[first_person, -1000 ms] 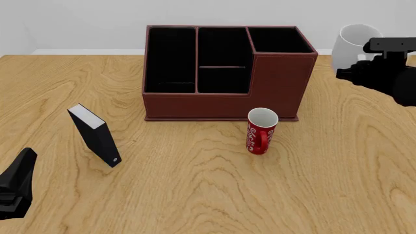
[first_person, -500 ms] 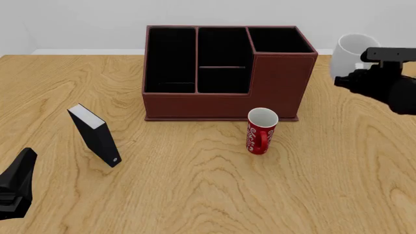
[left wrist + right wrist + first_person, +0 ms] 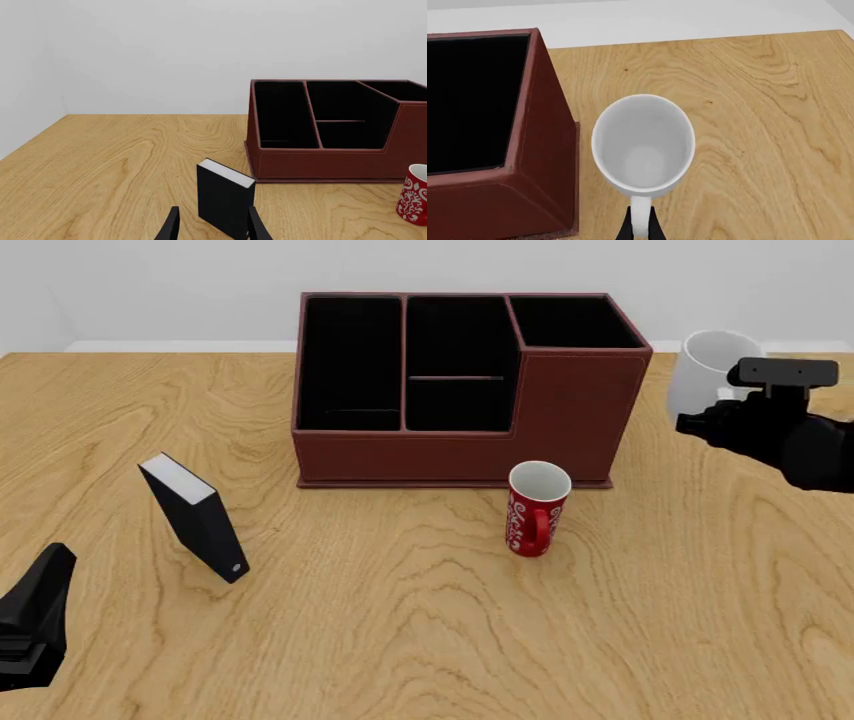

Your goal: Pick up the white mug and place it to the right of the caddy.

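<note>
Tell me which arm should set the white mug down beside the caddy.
Right. The right gripper is shut on the white mug by its handle, upright, just right of the caddy. The left gripper sits open far across the table near the black box, holding nothing.

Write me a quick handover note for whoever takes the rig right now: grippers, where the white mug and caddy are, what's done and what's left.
Right gripper: fingers shut on the handle of the white mug, holding it upright just right of the caddy, apart from its wall. Whether it touches the table yet is not clear.
Left gripper: open, holding nothing, low near the table's front left, facing the black box.
Done: mug picked up and brought beside the caddy.
Left: set it down if needed, open the fingers, back the right arm away. Keep away from the red mug in front of the caddy.
</note>
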`<state>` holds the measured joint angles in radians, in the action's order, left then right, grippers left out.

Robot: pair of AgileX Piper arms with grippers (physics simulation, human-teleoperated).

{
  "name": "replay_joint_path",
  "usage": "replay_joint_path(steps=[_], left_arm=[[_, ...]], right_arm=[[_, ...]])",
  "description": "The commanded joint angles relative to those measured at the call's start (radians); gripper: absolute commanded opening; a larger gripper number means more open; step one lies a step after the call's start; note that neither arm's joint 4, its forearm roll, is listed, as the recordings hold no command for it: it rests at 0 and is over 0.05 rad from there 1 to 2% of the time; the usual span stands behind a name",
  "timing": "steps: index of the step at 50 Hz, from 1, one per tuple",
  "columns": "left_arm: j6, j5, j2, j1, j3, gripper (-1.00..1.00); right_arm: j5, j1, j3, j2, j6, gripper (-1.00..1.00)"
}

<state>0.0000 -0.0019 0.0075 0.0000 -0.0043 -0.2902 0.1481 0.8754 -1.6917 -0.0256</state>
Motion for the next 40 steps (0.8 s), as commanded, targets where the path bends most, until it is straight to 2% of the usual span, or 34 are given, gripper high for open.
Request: replay_joint_path(steps=[1,40], left_arm=[[0.0,0.0,0.0,0.0,0.0,1.0],[0.0,0.0,0.0,0.0,0.0,1.0]], right_arm=[[-0.016,-0.008,-0.001,-0.018,0.015,-1.0],[-0.045,-0.031,0.02,-0.105,0.036,-1.0]])
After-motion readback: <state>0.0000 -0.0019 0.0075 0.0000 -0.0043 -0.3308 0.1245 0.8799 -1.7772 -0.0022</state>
